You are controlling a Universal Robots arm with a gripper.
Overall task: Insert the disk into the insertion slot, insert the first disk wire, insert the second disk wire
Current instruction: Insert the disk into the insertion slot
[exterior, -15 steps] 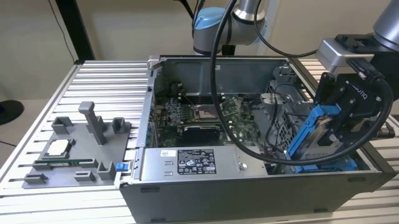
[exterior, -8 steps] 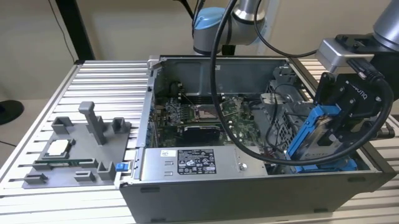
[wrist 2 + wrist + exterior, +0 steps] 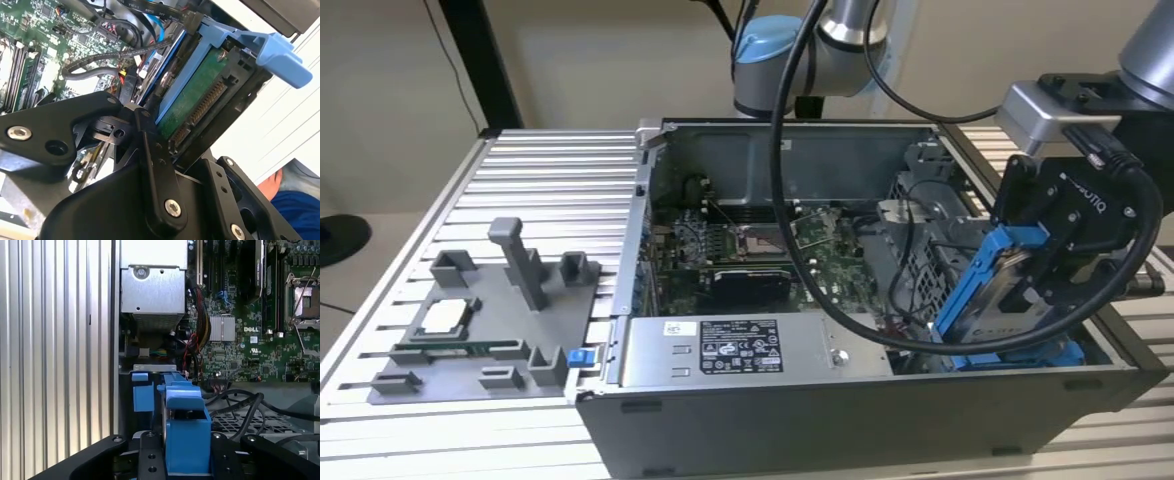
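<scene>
The disk [image 3: 998, 290], in its bright blue carrier frame, hangs steeply tilted over the front corner of the open computer case on the exterior view's right. My gripper [image 3: 1041, 262] is shut on it, one black finger on each side. In the second wrist view the disk [image 3: 200, 100] shows its green circuit board and connector between the fingers [image 3: 150, 150]. The first wrist view has the carrier [image 3: 187, 435] end-on, just above the insertion slot [image 3: 143, 392] with its blue rails. The slot's blue parts [image 3: 1021, 355] sit directly below the disk. Loose black cables [image 3: 240, 405] lie beside the bay.
The silver power supply box [image 3: 720, 350] fills the case's front, with the motherboard [image 3: 747, 250] behind it. A grey fixture tray [image 3: 480, 320] with upright posts lies on the slatted aluminium table [image 3: 547, 180], on the exterior view's left. The arm's black hose [image 3: 781, 150] loops over the case.
</scene>
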